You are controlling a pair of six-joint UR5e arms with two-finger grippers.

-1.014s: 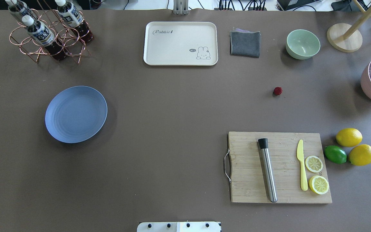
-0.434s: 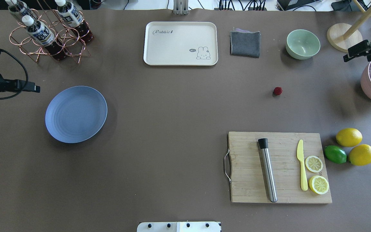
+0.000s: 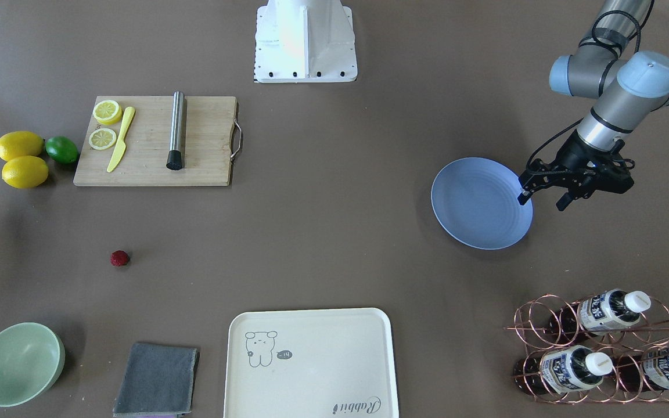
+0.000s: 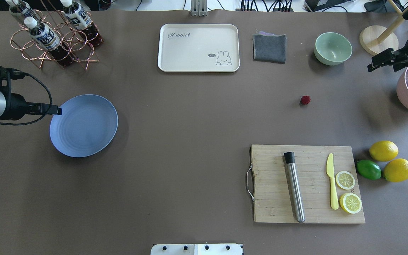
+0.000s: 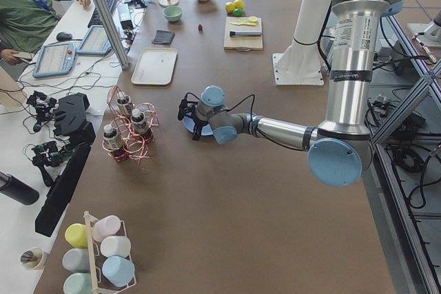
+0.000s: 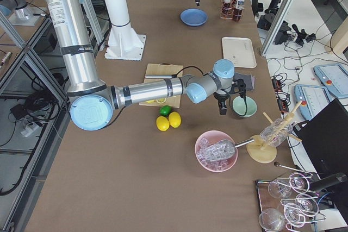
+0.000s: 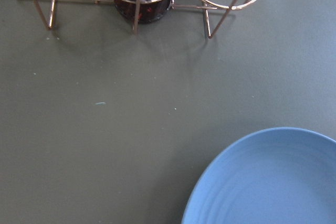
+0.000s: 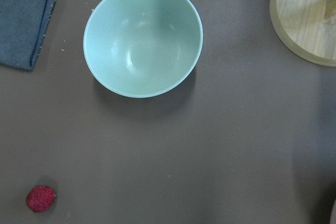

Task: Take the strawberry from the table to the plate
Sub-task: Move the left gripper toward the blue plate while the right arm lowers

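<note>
Dark-red strawberry lay ungrasped on the worktop; my right claw, wide open, hung far-right of it. Reach and descent judged next.

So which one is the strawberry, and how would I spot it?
Find the wooden cutting board on the brown table. Between it and the pale green bowl, the strawberry lies alone. It is tiny, dark red and bumpy, unlike the yellow lemons and green lime.

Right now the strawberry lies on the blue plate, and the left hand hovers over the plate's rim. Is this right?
No: the strawberry lies on the table, far from the plate, as the overhead view shows. The left hand does hover there.
</note>
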